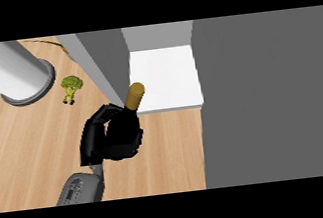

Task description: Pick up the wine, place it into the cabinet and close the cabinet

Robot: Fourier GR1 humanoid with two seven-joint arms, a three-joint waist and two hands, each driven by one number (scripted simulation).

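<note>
**A:** From up over its head, where's the wine (135,95) now?

**B:** In the one hand (113,136) I can see, over the middle of the wooden surface (28,146). The forearm comes up from the surface's near edge, left of centre, so I take it for the left hand, though I wouldn't swear to it. The other hand isn't in sight at all.

**A:** And the fingers?

**B:** Curled round the bottle's dark body, hiding most of it. Only the golden neck sticks out past them.

**A:** Which way is it pointing?

**B:** The long axis runs from the hand toward the far edge, tipped a little right. The neck's tip lies past the front lip of the cabinet's white shelf (168,75), just beside the grey cabinet door (103,62), which stands open on the left of the opening.

**A:** So the cabinet is straight ahead of it?

**B:** Ahead and slightly right. I'd say the bottle must go forward along its own axis, keeping clear of the door's edge, which looks very near the neck.

**A:** Anything else about?

**B:** A small green broccoli (71,86) and a grey cylinder (12,72) towards the far left corner, well apart from the hand.
</note>
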